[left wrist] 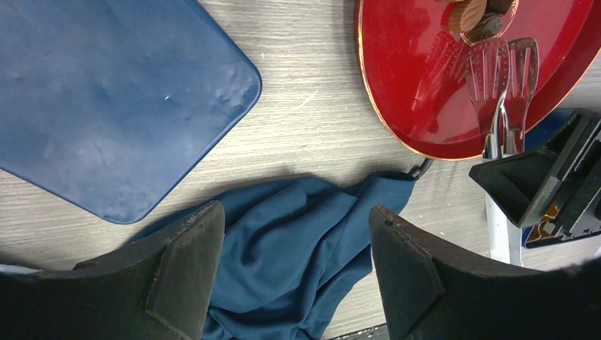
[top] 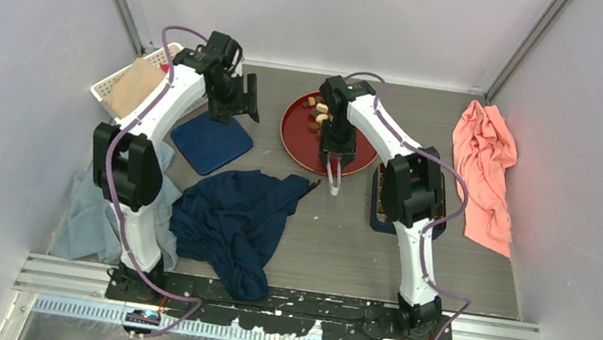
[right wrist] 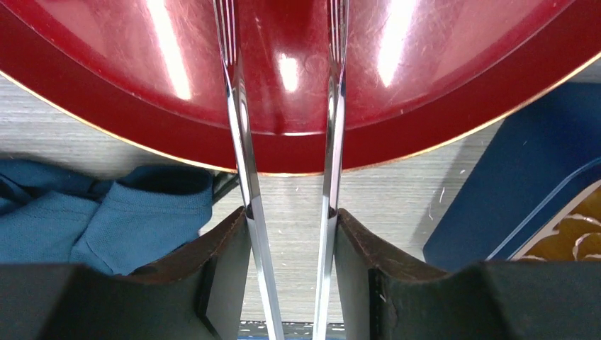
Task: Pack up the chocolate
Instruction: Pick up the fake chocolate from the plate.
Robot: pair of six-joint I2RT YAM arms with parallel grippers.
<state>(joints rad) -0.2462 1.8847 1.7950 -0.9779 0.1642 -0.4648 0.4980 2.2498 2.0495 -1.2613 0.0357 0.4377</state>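
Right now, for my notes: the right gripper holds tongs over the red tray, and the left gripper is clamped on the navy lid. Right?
Not quite. The left gripper is open and empty; the navy lid lies apart from it, as the left wrist view shows. The right gripper does hold the tongs over the red tray.

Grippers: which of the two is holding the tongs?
The right gripper: the silver tongs sit clamped between its jaws, tips over the red tray. The left gripper hangs open and empty above the dark blue cloth.
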